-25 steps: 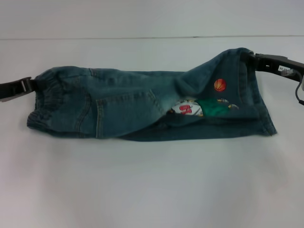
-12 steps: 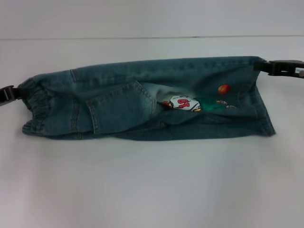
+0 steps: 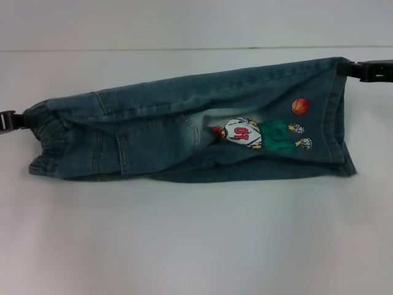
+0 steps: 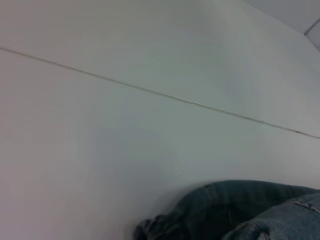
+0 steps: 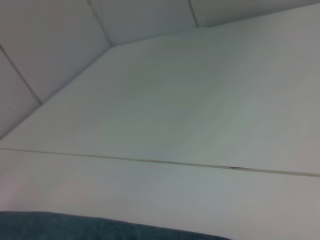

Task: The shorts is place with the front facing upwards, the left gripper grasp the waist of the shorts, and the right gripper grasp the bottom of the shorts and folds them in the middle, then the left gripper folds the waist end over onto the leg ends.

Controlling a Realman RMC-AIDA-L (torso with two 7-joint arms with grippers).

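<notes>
Head view: even, soft, diffuse light; white table (image 3: pixel 196 246) bright, slightly washed out, no hard glare. Faint shadow under lower edge of shorts (image 3: pixel 184 135). Denim dark, fold detail muddy. Overall focus soft. Both wrist views dimmer, greyish, blurred; denim at lower edge out of focus. Table seam (image 4: pixel 150 91) readable but soft. No strong edge distortion visible.
</notes>
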